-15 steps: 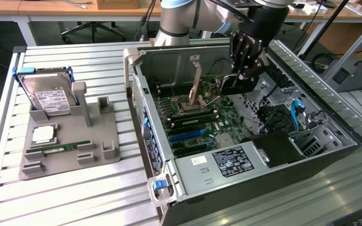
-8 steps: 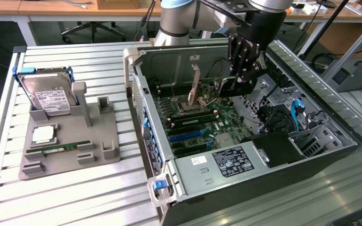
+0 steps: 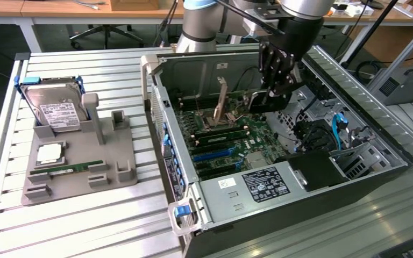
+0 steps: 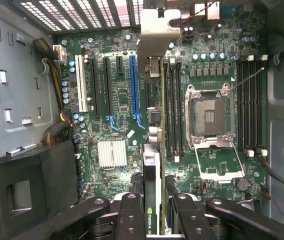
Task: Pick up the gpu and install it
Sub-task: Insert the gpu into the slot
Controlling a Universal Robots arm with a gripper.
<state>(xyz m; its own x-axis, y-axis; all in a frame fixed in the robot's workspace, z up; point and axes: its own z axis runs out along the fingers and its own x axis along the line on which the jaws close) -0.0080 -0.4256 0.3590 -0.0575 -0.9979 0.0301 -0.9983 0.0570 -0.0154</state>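
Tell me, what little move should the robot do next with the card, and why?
Probably ease it down slowly: the gripper holds the gpu edge-on above the motherboard, near the blue slot, not yet seated.

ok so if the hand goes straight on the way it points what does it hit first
The hand grips the gpu, so the gpu would likely meet the motherboard first, beside the blue slot; depth is unclear.
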